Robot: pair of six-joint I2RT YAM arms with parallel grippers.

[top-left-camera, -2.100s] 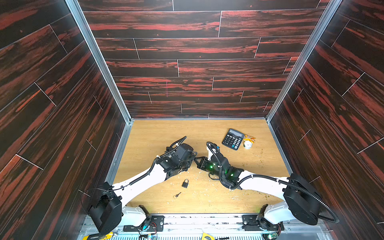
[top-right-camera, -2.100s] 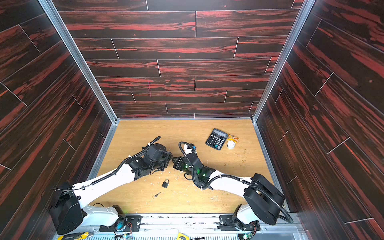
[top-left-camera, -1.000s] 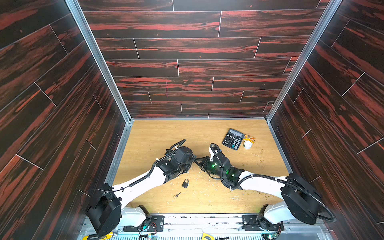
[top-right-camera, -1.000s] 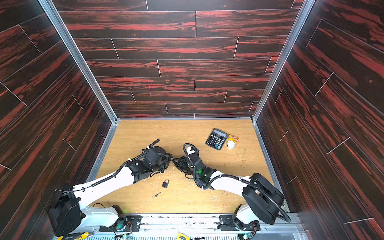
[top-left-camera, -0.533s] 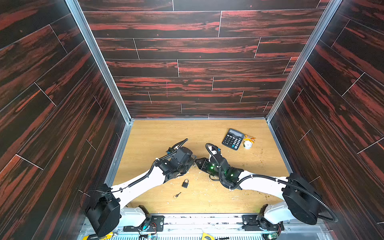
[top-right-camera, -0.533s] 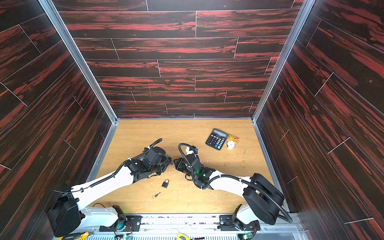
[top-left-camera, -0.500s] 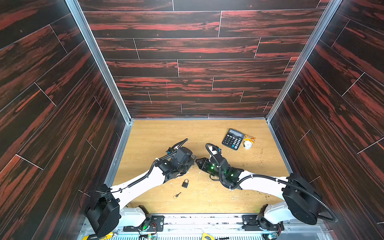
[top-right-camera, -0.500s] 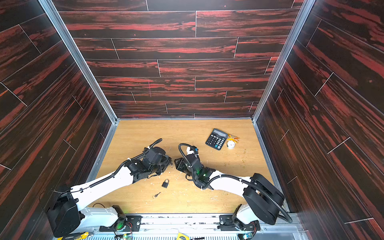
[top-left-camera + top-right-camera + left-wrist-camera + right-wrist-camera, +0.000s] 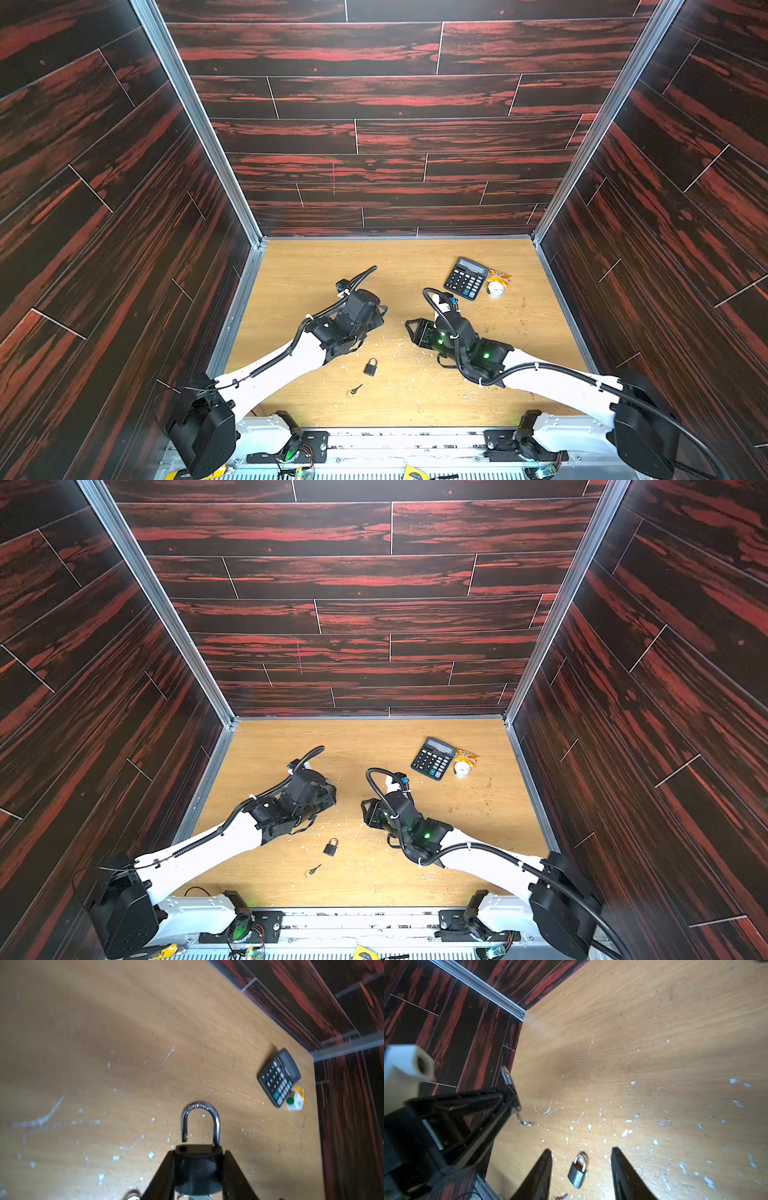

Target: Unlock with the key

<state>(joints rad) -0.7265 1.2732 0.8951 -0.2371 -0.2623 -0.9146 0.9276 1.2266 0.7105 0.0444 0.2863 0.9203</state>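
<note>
Left claw (image 9: 199, 1153): clamped on black padlock (image 9: 197, 1167), shackle (image 9: 216, 1124) sprung free ahead of tips. Right claw (image 9: 581, 1149): parted, empty, second padlock (image 9: 577, 1174) beyond its tips. Judged unlocked; only setting down left.

Black padlock (image 9: 197, 1153) with silver shackle (image 9: 199, 1104), tan wood-grain table (image 9: 316, 266), black-and-red streaked walls (image 9: 374, 95), black calculator (image 9: 465, 279)

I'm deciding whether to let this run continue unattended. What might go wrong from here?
1. The left gripper holds the opened padlock only at its fingertips, so it may slip or twist out.
2. What looks like the key hangs from it and might drop.
3. The right gripper, open and empty, points toward a second padlock on the table. Advancing could knock it.
</note>
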